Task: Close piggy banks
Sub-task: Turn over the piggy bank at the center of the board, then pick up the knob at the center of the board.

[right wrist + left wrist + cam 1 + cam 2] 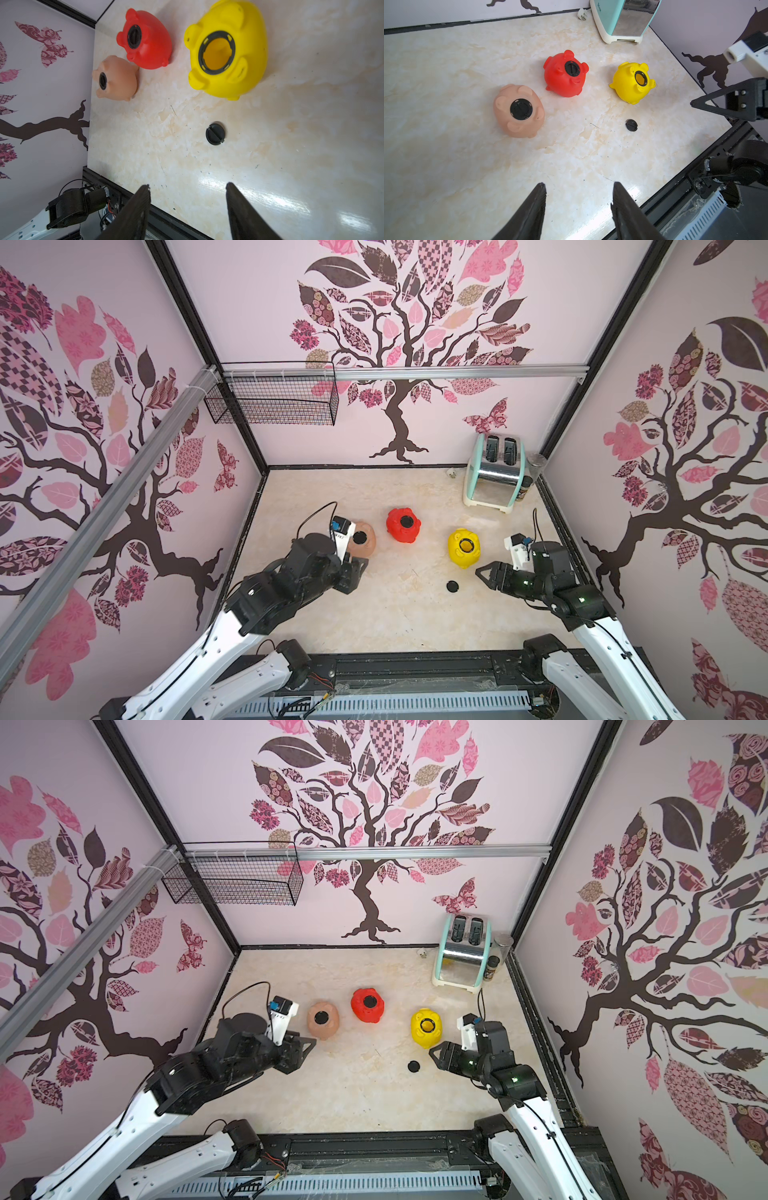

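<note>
- In both top views, three piggy banks are seen belly-up mid-frame on the worktop: peach-pink pig, red pig, yellow pig. A black plug is seen just below the yellow pig.
- In the left wrist view, the left fingers are held apart, empty. Only the yellow pig is unplugged.
- In the right wrist view, the right fingers are parted, empty. The plug is judged light and stiff, best pinched across its rim.

In a top view the left arm's camera mount hides part of the peach-pink pig. Wrist-view edges crop the toaster and the slightly blurred yellow pig. At the desk's far right corner the toaster half-hides a jar.
</note>
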`<state>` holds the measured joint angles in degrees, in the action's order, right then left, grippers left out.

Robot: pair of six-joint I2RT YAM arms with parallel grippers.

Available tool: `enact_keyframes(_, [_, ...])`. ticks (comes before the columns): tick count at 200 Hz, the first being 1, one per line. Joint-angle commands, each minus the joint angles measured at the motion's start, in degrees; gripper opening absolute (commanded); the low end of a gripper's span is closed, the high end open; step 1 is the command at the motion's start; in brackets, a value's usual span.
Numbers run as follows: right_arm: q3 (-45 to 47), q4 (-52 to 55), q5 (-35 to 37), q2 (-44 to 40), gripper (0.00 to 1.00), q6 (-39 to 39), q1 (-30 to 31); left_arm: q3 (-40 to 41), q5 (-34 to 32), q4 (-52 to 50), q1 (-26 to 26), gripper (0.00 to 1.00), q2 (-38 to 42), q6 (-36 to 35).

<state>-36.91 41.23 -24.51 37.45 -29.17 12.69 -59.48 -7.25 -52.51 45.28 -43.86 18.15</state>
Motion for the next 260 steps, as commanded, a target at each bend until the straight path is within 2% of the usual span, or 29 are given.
enact_keyframes(1, [0.2,0.3,-1.3,0.1,0.58,-0.5,0.4,3.9,-4.2,-1.6,0.1,0.54,5.8,-0.5])
enact_keyframes(22, [1.2,-1.3,-1.8,2.7,0.55,-1.3,0.4,7.4,-3.1,1.2,0.1,0.55,11.2,-0.4])
enact_keyframes(45, [2.1,-3.3,-2.4,5.9,0.52,-1.7,0.7,9.8,-4.9,2.1,0.2,0.55,14.4,0.1])
enact_keyframes(66, [2.3,-5.8,-0.1,8.4,0.50,-2.5,3.0,10.3,-5.4,2.0,0.2,0.56,16.2,0.4])
enact_keyframes(107, [-1.1,-9.9,9.7,17.7,0.49,-3.4,14.5,10.9,-6.5,2.0,0.1,0.56,16.9,0.8])
enact_keyframes(153, [-1.7,-10.7,13.6,26.2,0.46,-0.8,16.4,10.9,-7.2,1.9,0.1,0.56,17.6,1.0])
enact_keyframes(179, [-1.1,-13.6,13.2,27.5,0.41,-0.8,17.4,11.1,-7.2,1.8,0.1,0.57,17.4,1.0])
enact_keyframes(260, [-1.3,-16.3,16.5,34.2,0.38,2.7,21.1,11.1,-7.3,1.8,0.1,0.57,17.4,1.1])
